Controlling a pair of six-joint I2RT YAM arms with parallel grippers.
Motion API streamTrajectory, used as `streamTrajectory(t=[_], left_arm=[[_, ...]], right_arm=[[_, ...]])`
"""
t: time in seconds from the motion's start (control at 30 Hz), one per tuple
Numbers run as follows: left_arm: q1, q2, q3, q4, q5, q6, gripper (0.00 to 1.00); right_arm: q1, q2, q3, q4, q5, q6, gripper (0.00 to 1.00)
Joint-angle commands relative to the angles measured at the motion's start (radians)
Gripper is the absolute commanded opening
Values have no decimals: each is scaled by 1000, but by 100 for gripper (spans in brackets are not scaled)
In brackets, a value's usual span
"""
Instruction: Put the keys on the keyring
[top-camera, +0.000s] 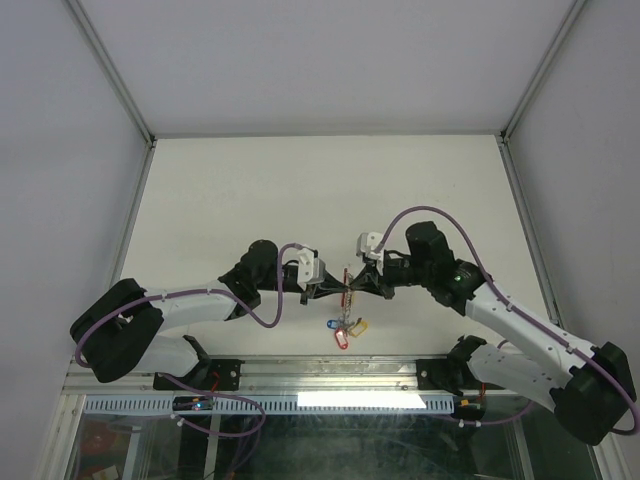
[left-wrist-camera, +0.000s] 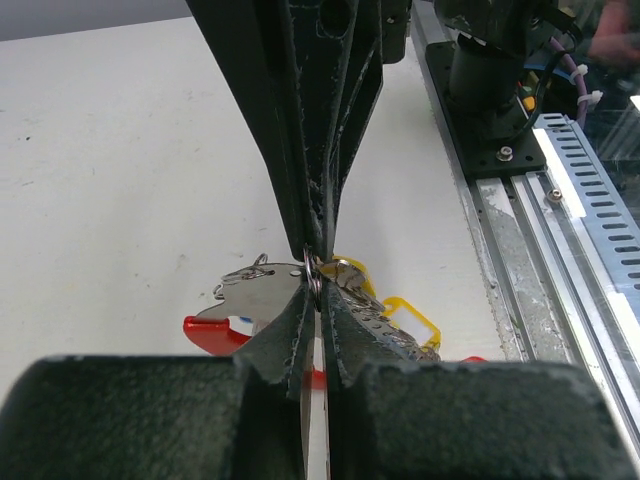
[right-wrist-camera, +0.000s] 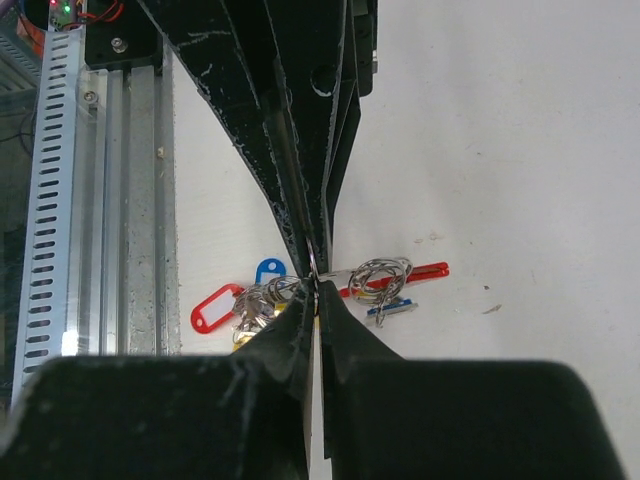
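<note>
My left gripper (top-camera: 335, 291) and right gripper (top-camera: 358, 290) meet tip to tip, both shut, well above the table's front middle. Between the tips stands a small wire ring (left-wrist-camera: 315, 275), also seen in the right wrist view (right-wrist-camera: 315, 262). The keyring (right-wrist-camera: 415, 273), red arc and grey bar, runs from the pinch point away from the rail; it also shows in the top view (top-camera: 345, 275) and the left wrist view (left-wrist-camera: 212, 333). The keys (top-camera: 345, 330) lie bunched on the rail side: red tag (right-wrist-camera: 215, 308), blue tag (right-wrist-camera: 268, 270), yellow tag (left-wrist-camera: 412, 318). Which finger pair holds what is partly hidden.
An aluminium rail (top-camera: 330, 375) runs along the near edge, close to the keys. Loose wire rings and a small blue piece (right-wrist-camera: 392, 310) lie by the keyring. White enclosure walls (top-camera: 110, 130) stand left, right and behind.
</note>
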Motion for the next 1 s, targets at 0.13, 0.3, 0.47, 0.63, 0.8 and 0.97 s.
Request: streamTrajectory(t=[0.13,0.3,0.47,0.63,0.8,0.97], left_arm=[[4,-36,12,80,-27,19,8],[3,-51,3,82,-58,22,13],[4,-55,-3,87,-61,21,14],[2,-49,0,92,-52,16,14],[1,-44,2,96,-49,12,15],[2,-37,5,95,-42,13,15]], right_arm=[[33,19,148,-212,81,-61,0],[64,64,238,-353,156,-86,0],[103,122,354,-464,231,-81,0],[133,186,433,-543,289,-60,0],[151,213,456,-546,301,-51,0],[159,220,456,-520,305,-40,0]])
